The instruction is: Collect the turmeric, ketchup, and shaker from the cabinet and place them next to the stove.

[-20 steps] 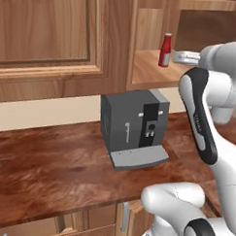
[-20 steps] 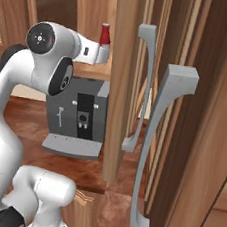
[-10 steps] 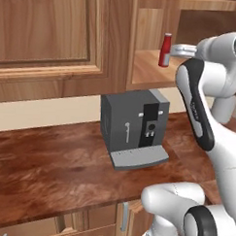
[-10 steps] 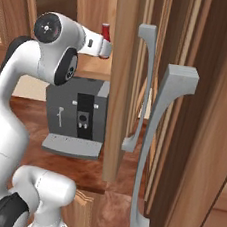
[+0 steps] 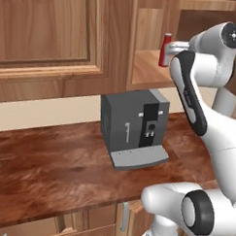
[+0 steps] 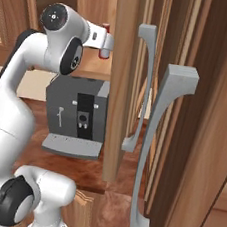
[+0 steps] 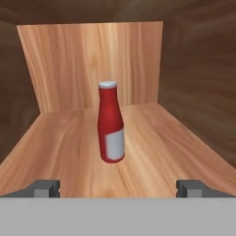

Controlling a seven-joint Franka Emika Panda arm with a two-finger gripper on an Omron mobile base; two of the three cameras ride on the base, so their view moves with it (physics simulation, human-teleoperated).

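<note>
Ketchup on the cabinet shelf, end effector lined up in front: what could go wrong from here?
1. The ketchup is tall, slim and stands alone on the shelf; a fingertip clipping it on approach could tip it.
2. The end effector is open with the bottle roughly centred but still ahead; closing early would likely miss it.
3. The cabinet frame sits close beside the wrist; a sideways correction might bump it.

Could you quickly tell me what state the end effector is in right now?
End effector: open and empty, fingertips spread wide on either side of the ketchup, which stands upright on the cabinet shelf ahead, not yet gripped.
</note>
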